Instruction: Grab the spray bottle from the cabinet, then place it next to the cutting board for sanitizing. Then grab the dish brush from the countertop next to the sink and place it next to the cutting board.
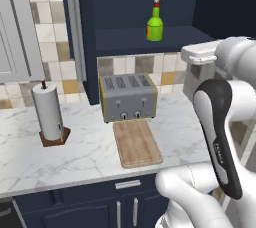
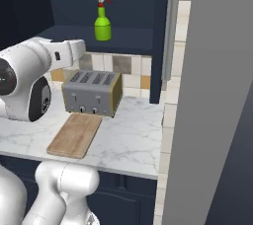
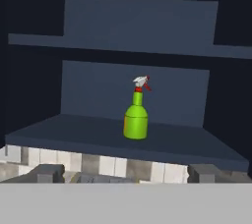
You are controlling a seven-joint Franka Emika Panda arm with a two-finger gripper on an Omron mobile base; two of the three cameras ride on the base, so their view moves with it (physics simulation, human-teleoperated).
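Note:
The green spray bottle [image 1: 155,23] [image 2: 103,25] [image 3: 136,119] stands upright on the navy shelf of the open cabinet [image 1: 150,42] [image 2: 123,41] [image 3: 98,134], above the toaster. The cutting board [image 1: 136,143] [image 2: 75,134] lies flat on the marble countertop [image 1: 85,147] [image 2: 131,140] in front of the toaster. My gripper [image 3: 125,174] is open, its fingertips [image 3: 47,173] wide apart, level with the shelf's front edge and some way short of the bottle, with nothing between them. The white hand [image 1: 200,52] [image 2: 69,51] hovers at shelf height. The dish brush and sink are out of view.
A grey toaster [image 1: 128,97] [image 2: 93,92] stands against the tiled wall under the shelf. A paper towel roll [image 1: 50,114] stands at the left. The open cabinet door with its steel handle [image 1: 74,32] [image 2: 170,36] juts out. A grey wall cabinet [image 2: 217,95] looms close.

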